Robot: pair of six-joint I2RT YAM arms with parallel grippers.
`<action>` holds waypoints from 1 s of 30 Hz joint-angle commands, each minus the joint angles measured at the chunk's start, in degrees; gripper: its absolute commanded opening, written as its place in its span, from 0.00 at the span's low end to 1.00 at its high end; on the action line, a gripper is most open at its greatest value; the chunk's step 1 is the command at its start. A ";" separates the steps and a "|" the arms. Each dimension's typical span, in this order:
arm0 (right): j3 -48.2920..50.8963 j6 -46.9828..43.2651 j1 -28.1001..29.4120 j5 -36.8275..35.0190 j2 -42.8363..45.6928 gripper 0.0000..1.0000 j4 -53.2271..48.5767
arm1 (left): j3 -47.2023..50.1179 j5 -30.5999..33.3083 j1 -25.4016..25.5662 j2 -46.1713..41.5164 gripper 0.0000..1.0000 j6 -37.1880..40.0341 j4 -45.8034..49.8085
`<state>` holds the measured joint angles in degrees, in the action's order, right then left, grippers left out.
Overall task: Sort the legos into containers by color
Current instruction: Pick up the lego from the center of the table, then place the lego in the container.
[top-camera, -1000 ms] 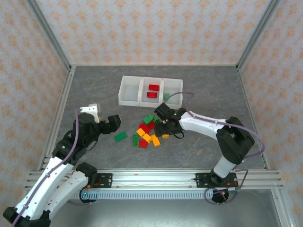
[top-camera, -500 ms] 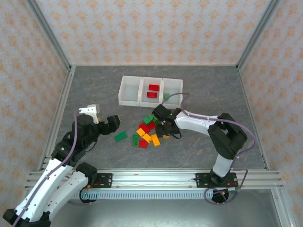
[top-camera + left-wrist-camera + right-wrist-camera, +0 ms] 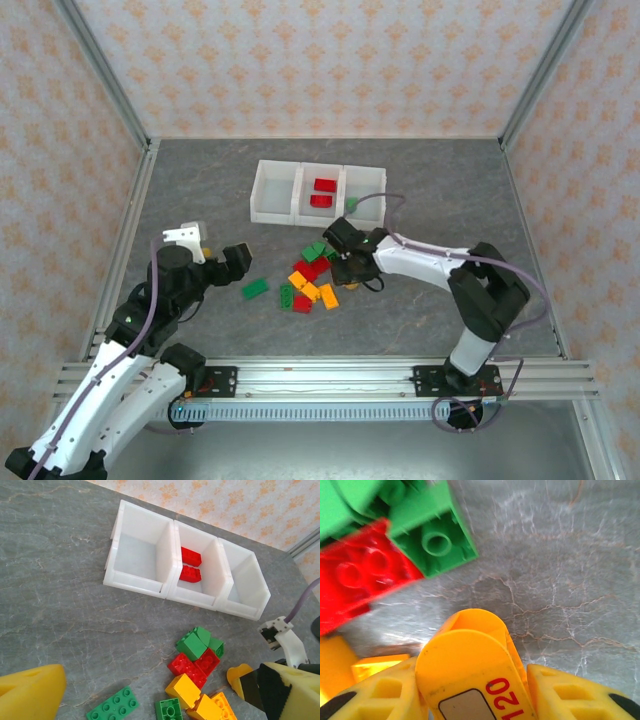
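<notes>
The three joined white containers (image 3: 272, 190) stand at the back; two red bricks (image 3: 190, 565) lie in the middle bin. The legos lie in a pile (image 3: 312, 275) of red, green and orange-yellow bricks in front of them, with one flat green brick (image 3: 114, 706) apart on the left. My right gripper (image 3: 345, 262) is low at the pile's right edge. Its fingers (image 3: 465, 665) look closed on an orange-yellow brick, beside a green brick (image 3: 432, 540) and a red brick (image 3: 360, 580). My left gripper (image 3: 160, 700) hangs wide open left of the pile.
A small green piece (image 3: 351, 203) shows at the front of the right bin, where the right arm's cable loops over. The grey stone-patterned table (image 3: 450, 190) is walled by metal rails and patterned panels. An orange-yellow brick (image 3: 375, 666) lies just left of the right fingers.
The right gripper has shifted slightly down along the pile's right edge. The left gripper has drawn back a little to the left. No brick has visibly moved.
</notes>
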<state>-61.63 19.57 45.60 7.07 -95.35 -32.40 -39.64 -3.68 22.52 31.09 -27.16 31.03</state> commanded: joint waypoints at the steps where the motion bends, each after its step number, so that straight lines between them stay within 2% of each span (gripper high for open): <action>1: -1.56 3.11 0.27 -1.51 7.29 0.36 2.04 | 1.00 1.40 0.24 -1.10 0.99 -0.33 -1.47; 6: -6.68 5.76 0.19 -2.09 11.41 0.33 8.26 | 1.23 1.05 0.24 -1.38 0.99 -0.25 -1.87; 10: -12.67 7.39 -0.20 -2.66 7.85 0.33 14.75 | 1.14 0.81 0.19 -1.48 0.99 -0.26 -1.84; 13: -20.69 7.28 -0.90 -0.40 0.90 0.32 16.47 | 1.31 0.49 0.24 -2.06 0.99 -0.18 -2.02; 23: -53.36 5.10 -2.73 7.86 -25.62 0.30 12.56 | 1.67 -0.71 0.24 -4.42 0.99 -0.44 -2.57; 30: -71.27 4.27 -4.51 13.46 -40.81 0.31 9.23 | 2.11 -0.75 0.20 -6.91 0.99 -0.50 -3.20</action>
<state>-127.74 25.06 42.06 17.10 -132.75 -20.51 -38.22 -4.03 22.52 25.26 -27.18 29.52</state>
